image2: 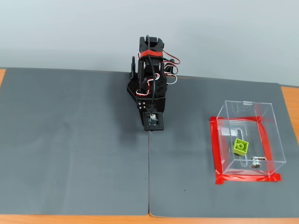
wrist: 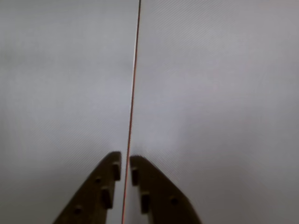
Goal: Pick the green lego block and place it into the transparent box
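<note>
The green lego block lies inside the transparent box, on its base beside the slot and close to a small metal piece. The box stands at the right of the fixed view, outlined by red tape. The arm is folded up at the back middle of the mat, far left of the box. In the wrist view my gripper points down at bare grey mat, its two dark fingers almost touching with nothing between them. Neither block nor box shows in the wrist view.
Two grey mats cover the table and meet at a thin seam, which shows as a reddish line in the wrist view. The orange wooden table edge shows around the mats.
</note>
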